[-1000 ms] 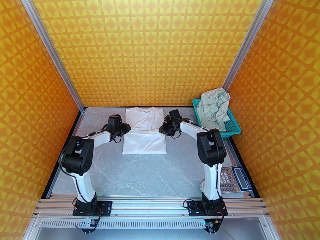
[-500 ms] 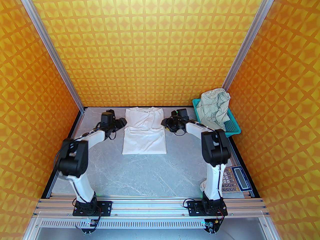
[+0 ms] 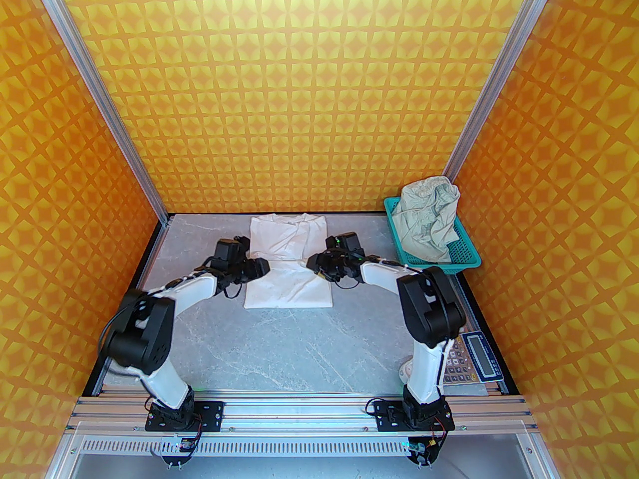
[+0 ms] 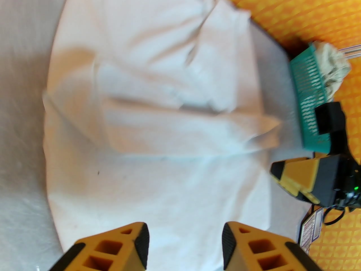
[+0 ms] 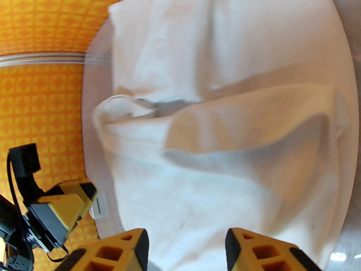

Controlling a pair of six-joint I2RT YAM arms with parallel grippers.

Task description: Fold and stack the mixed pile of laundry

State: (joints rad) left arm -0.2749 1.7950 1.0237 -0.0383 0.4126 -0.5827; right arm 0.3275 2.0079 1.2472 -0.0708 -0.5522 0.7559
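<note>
Evidently both arms' jaws stand part open, seemingly empty, over the white T-shirt [image 3: 289, 287].

grey marble table [image 3: 279, 347] — white T-shirt [image 3: 289, 290] centre | teal basket [image 3: 468, 256] far-right | keypad device [image 3: 474, 357] right

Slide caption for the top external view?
Left end effector and right end effector over part-folded white T-shirt; shorts in teal basket.

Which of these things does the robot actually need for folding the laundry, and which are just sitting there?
Part of the job: white T-shirt, pale shorts, teal basket.
Just lying about: keypad device beside the right arm.
</note>
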